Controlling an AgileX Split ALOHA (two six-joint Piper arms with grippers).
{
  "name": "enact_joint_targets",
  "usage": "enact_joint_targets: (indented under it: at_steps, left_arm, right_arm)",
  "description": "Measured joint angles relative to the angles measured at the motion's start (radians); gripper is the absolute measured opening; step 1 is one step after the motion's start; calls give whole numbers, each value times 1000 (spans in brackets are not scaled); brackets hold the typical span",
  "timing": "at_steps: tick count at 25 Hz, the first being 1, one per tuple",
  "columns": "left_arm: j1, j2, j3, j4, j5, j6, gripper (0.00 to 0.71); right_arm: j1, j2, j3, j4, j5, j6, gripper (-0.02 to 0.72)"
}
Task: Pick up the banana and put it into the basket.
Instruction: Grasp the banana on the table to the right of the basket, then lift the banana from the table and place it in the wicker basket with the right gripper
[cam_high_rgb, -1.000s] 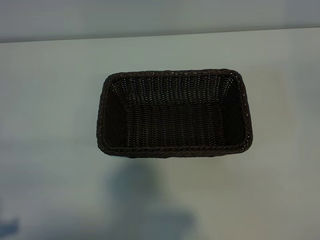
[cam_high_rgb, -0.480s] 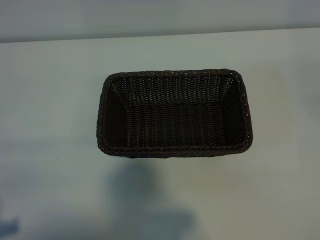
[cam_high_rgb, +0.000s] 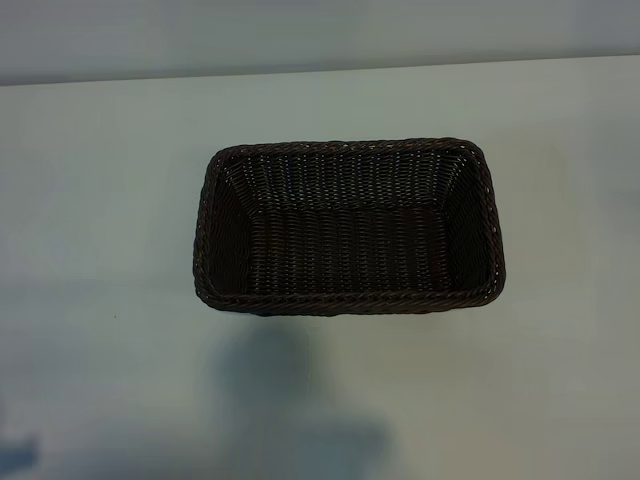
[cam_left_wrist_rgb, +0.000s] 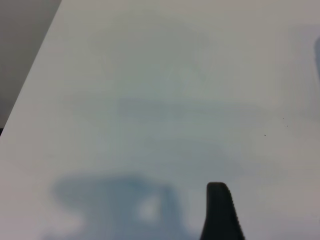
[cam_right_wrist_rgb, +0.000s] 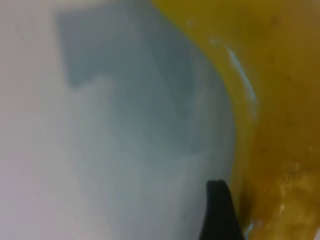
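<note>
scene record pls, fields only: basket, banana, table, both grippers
basket: rectangular dark brown woven wicker basket, braided rim, upright on the table, nothing in it
banana: smooth yellow banana, seen only in the right wrist view, lying on the table, outside the basket
table: pale white surface
right gripper: down close over the banana, one dark fingertip right beside it; grip not visible
left gripper: over bare table, one dark fingertip in view, nothing near it
task status: banana not yet in basket
</note>
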Motion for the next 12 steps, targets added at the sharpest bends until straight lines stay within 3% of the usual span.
enact_joint_targets:
  at_steps: [3,12]
  left_arm:
    - [0,0,0,0,0,0,497]
    - [0,0,0,0,0,1,497]
  right_arm:
    - [0,1,0,0,1,0,407]
    - [0,-4,-9,0,50,0,407]
